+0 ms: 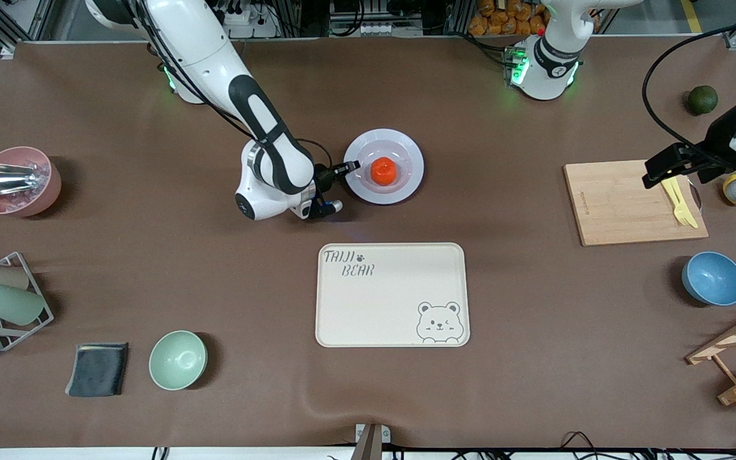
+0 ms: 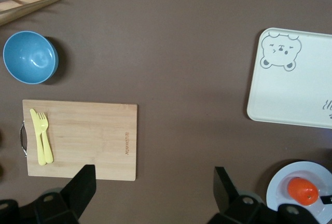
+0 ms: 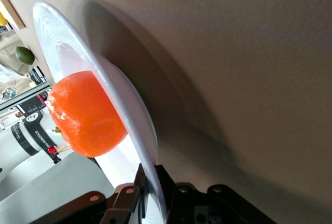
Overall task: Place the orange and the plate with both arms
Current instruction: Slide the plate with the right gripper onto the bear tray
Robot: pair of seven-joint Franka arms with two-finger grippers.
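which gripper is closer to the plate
Right. The right gripper is shut on the plate rim, with the orange on it. The left gripper hangs open over the cutting board.

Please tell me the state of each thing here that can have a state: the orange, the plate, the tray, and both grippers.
orange: lying on the plate.
plate: on the table, its rim pinched by the right gripper.
right gripper: shut on the plate's rim.
left gripper: open, holding nothing, over the cutting board.
bear tray: empty.
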